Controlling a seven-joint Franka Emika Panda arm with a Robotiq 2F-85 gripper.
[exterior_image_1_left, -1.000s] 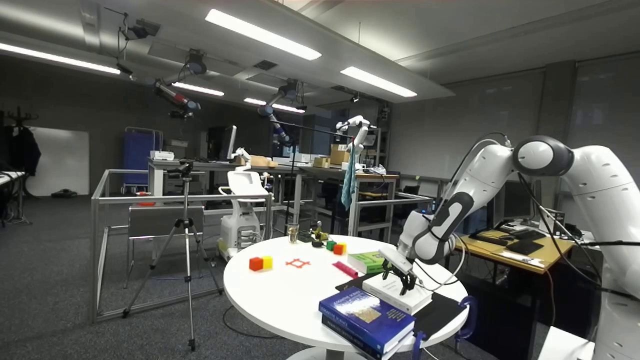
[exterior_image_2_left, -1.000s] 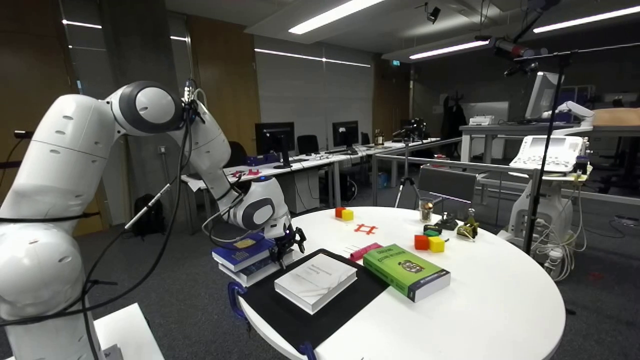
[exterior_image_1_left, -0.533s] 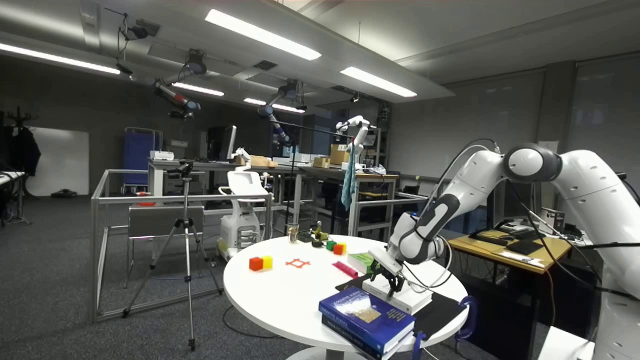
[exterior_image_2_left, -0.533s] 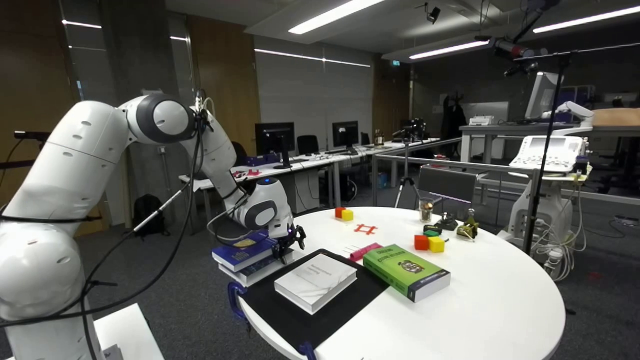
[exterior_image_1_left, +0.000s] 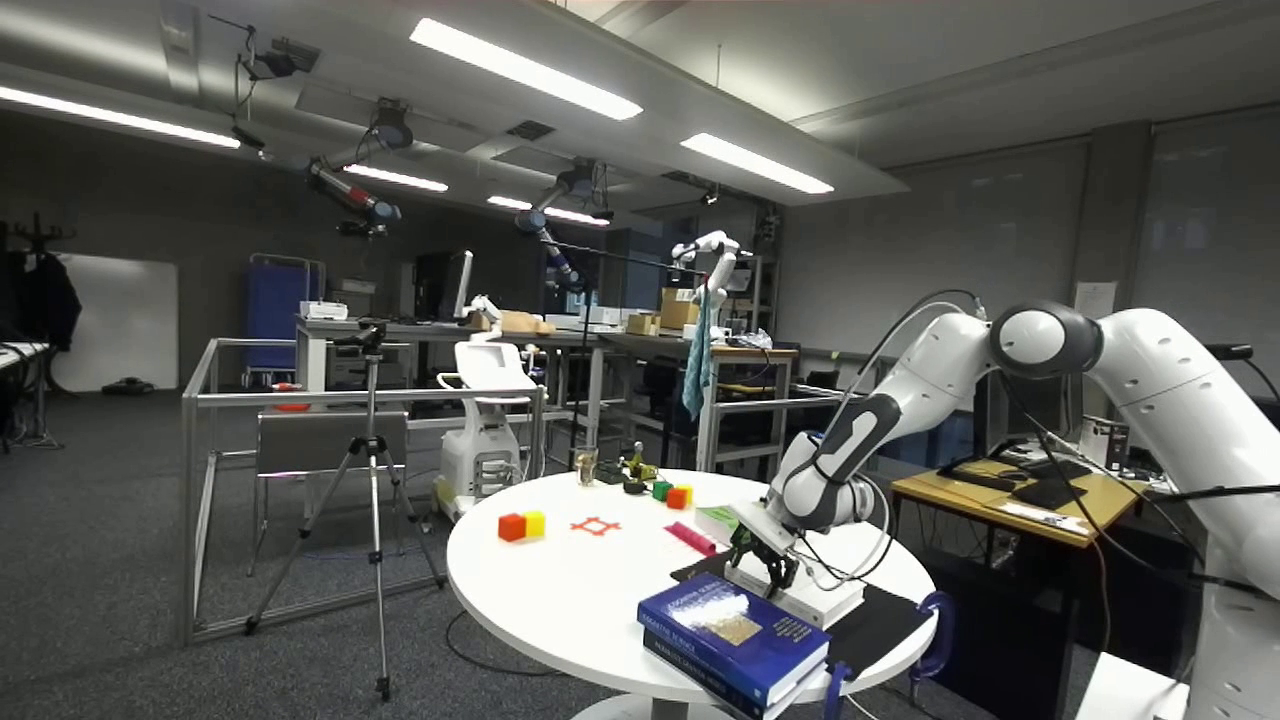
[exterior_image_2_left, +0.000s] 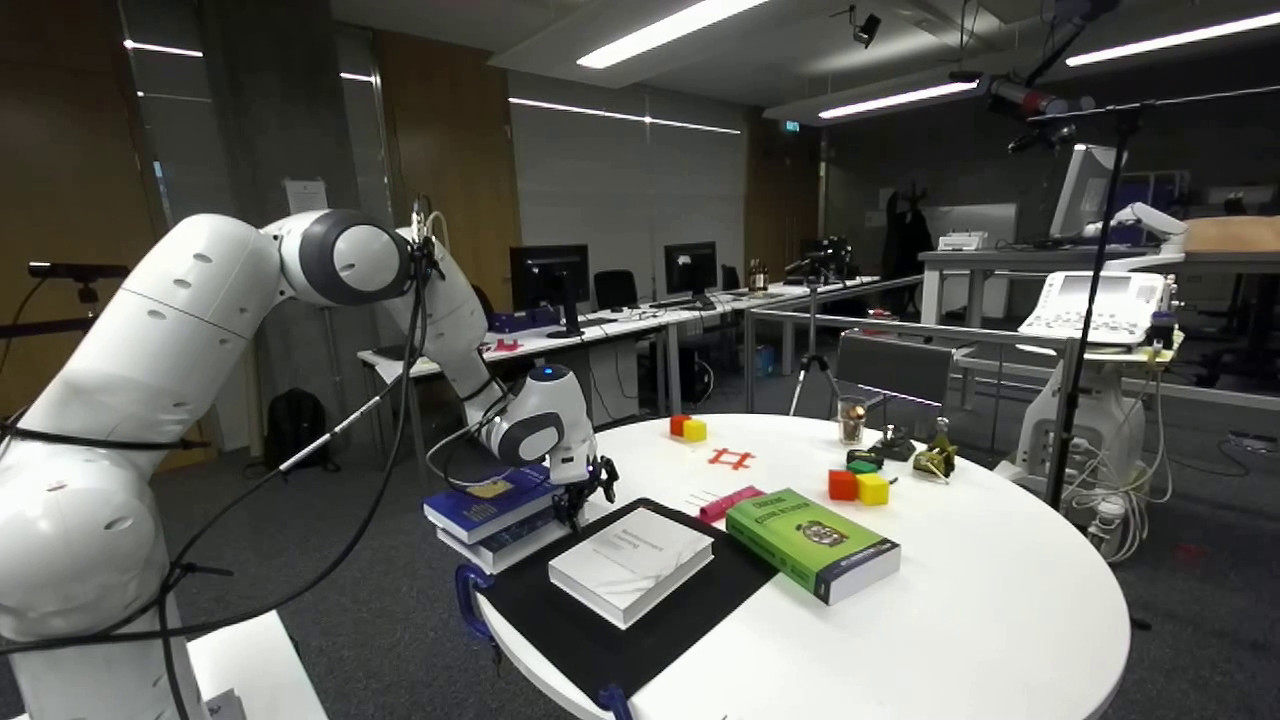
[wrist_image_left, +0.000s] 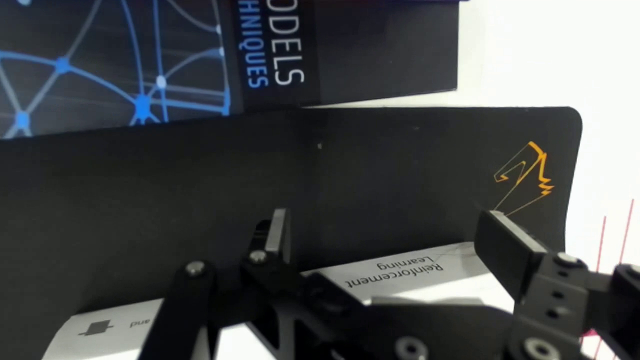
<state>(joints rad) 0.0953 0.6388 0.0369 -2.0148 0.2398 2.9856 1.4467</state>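
White book (exterior_image_2_left: 632, 560), lettered "Reinforcement Learning"; flat on a black mat (exterior_image_2_left: 650, 650), itself on a round white table (exterior_image_2_left: 950, 590); gripper (wrist_image_left: 387, 230), jaws spread wide, fingertips just beyond the book's edge, over the strip of mat between it and the blue books (exterior_image_1_left: 735, 640), two in a stack; whether the fingertips touch the mat cannot be told; green book (exterior_image_2_left: 815, 545), flat on the opposite side of the white book; clear glass (exterior_image_1_left: 585, 453), upright near the table's rim, holding brownish-gold contents (exterior_image_1_left: 585, 472) too small to identify; red cube (exterior_image_2_left: 842, 485) and yellow cube (exterior_image_2_left: 873, 489), side by side, between glass and green book.
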